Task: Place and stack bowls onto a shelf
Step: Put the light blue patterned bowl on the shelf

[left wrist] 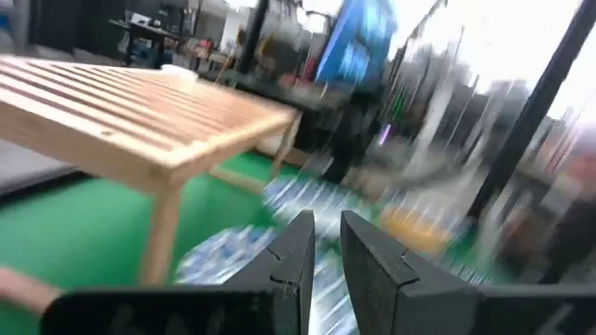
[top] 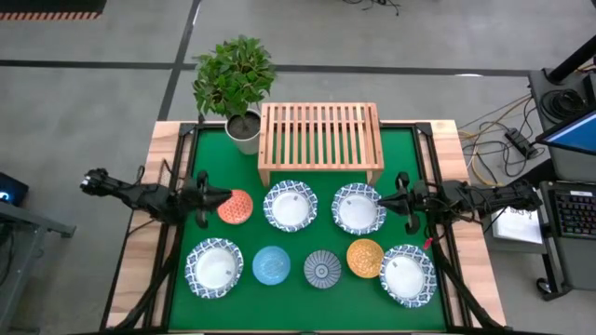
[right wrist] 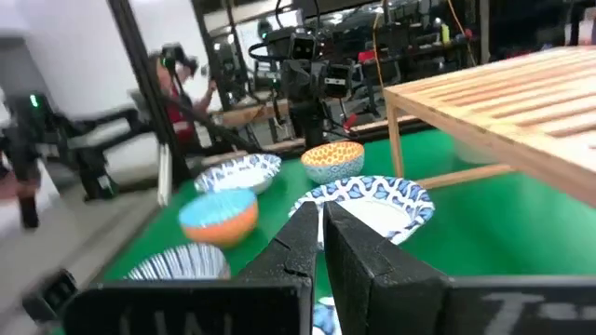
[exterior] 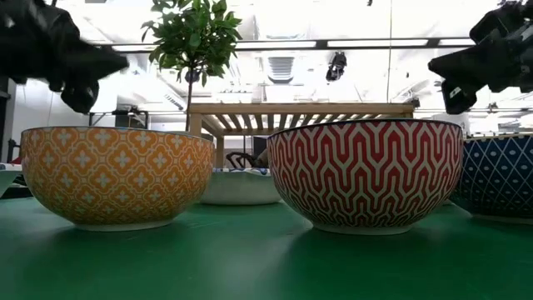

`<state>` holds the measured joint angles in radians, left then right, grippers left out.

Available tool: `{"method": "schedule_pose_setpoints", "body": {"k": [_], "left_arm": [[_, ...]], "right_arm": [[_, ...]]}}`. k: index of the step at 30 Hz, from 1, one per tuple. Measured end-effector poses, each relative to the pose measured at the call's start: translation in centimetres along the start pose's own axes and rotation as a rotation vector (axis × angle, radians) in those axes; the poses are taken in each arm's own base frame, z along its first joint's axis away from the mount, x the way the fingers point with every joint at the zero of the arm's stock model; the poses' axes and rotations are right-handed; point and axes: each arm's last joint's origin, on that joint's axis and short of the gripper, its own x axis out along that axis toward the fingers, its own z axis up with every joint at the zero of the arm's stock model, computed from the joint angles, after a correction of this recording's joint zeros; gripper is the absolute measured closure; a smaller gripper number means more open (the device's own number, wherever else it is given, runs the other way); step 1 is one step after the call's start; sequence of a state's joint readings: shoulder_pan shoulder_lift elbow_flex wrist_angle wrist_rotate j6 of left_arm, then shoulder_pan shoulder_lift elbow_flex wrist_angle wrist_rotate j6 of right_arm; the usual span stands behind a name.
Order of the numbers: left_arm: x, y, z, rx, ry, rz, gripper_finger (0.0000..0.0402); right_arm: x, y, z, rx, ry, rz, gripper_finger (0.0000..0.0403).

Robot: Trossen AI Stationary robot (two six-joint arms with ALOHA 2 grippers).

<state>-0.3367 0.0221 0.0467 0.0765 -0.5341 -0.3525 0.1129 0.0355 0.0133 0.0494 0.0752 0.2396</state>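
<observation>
Left gripper (top: 223, 195), fingers nearly together and holding nothing, hovers at the orange-red bowl (top: 236, 207) left of two white bowls (top: 290, 205). Behind them stands the empty shelf (top: 319, 140). Right gripper (top: 384, 200), also nearly closed and empty, hovers at the right white bowl (top: 358, 208).

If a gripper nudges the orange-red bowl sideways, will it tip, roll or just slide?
The orange-red bowl looks rigid and glazed, so it will probably slide on the green table rather than flex. Its narrow foot under a wide rim suggests a push high up could rock it. The left gripper sits beside it.
</observation>
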Motion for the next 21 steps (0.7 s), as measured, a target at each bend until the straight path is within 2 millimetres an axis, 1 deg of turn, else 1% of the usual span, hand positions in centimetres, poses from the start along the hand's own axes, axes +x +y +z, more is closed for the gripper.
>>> {"method": "schedule_pose_setpoints", "body": {"k": [2,4,7,10,13,17,21], "left_arm": [[0.0,-0.3,0.8,-0.129,-0.073,-0.025,0.0363],[-0.1,-0.5,1.7,-0.206,-0.151,-0.057,0.0363],[-0.4,-0.8,2.9,-0.234,-0.262,-0.099,0.0363],[-0.6,-0.9,3.4,-0.251,-0.314,-0.117,0.0363],[-0.6,-0.9,3.6,-0.335,-0.318,-0.133,0.0363],[-0.4,-1.3,4.2,-0.415,-0.311,-0.137,0.0363],[0.7,-2.4,5.3,-0.441,-0.251,-0.115,0.0363]], "right_arm": [[0.0,0.1,0.6,0.046,-0.056,0.015,0.039],[-0.1,0.3,1.2,0.045,-0.121,0.032,0.039],[-0.3,0.5,2.3,0.003,-0.239,0.057,0.039],[-0.5,0.7,3.1,-0.041,-0.317,0.066,0.039],[-0.7,0.9,4.2,-0.066,-0.331,0.059,0.039],[-1.2,1.5,6.6,-0.083,-0.322,0.045,0.039],[-1.5,1.7,8.7,-0.084,-0.25,-0.063,0.039]]}}
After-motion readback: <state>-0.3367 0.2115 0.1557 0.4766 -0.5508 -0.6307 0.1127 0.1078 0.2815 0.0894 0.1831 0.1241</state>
